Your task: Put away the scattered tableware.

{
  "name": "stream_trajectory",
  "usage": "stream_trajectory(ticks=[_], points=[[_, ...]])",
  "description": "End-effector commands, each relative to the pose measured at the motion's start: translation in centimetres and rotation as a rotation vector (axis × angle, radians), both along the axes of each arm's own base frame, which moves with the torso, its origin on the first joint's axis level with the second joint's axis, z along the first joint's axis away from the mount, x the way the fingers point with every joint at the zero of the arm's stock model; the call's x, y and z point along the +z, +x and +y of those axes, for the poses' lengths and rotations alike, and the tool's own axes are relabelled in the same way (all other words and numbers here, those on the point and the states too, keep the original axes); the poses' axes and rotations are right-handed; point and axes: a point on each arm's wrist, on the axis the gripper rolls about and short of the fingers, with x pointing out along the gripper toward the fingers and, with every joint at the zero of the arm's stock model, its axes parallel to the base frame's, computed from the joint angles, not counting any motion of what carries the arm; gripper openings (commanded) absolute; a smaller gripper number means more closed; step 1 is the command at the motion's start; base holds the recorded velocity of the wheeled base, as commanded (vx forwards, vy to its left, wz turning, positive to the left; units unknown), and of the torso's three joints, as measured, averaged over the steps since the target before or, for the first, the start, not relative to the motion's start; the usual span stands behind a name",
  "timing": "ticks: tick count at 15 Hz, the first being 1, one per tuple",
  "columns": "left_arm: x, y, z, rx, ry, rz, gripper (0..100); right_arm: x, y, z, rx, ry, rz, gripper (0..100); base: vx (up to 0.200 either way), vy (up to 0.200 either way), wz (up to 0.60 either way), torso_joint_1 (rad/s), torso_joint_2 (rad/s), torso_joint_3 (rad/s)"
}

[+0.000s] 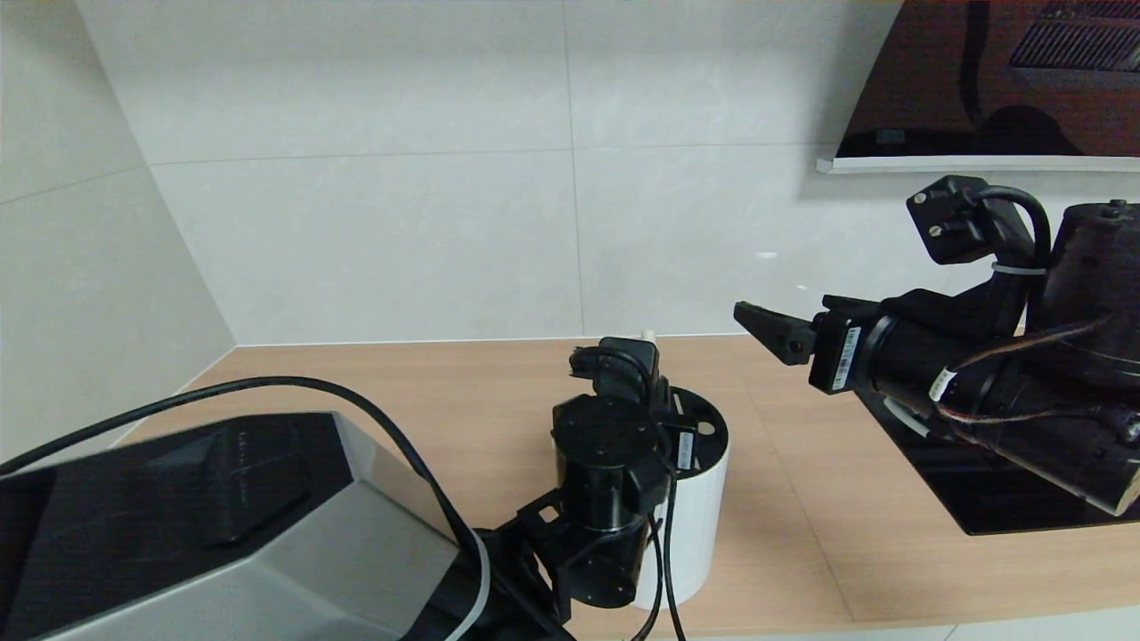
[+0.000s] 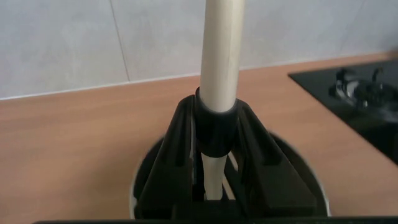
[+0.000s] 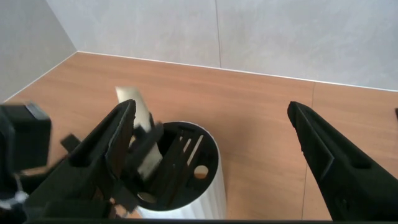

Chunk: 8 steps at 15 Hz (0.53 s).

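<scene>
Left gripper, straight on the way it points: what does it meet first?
The tiled back wall, beyond the countertop; the slotted top of the white utensil holder is below the left gripper, not ahead of it.

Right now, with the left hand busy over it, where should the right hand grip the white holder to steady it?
The upright side wall of the white holder, from the robot's right. Its slotted top is taken by the left hand, shut on the cream-handled utensil. Whether the open right hand spans the round wall is uncertain.
</scene>
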Motion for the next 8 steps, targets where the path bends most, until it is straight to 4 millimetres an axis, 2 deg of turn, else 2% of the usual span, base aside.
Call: stream_trajectory(ticks=[1, 7, 8], points=[[-0.56, -0.08, -0.08, -0.002, 0.013, 0.01, 0, -0.11, 0.06, 0.06, 0.0, -0.002, 0.003, 100, 0.0, 0.0, 0.0, 0.0, 0.0, 0.0], [-0.59, -0.09, -0.06, -0.002, 0.015, 0.011, 0, -0.28, 0.14, 0.12, 0.0, -0.006, 0.008, 100, 0.0, 0.0, 0.0, 0.0, 0.0, 0.0], [-0.59, -0.09, -0.06, -0.002, 0.015, 0.011, 100, -0.32, 0.13, 0.11, 0.0, -0.007, 0.009, 100, 0.0, 0.0, 0.0, 0.0, 0.0, 0.0]])
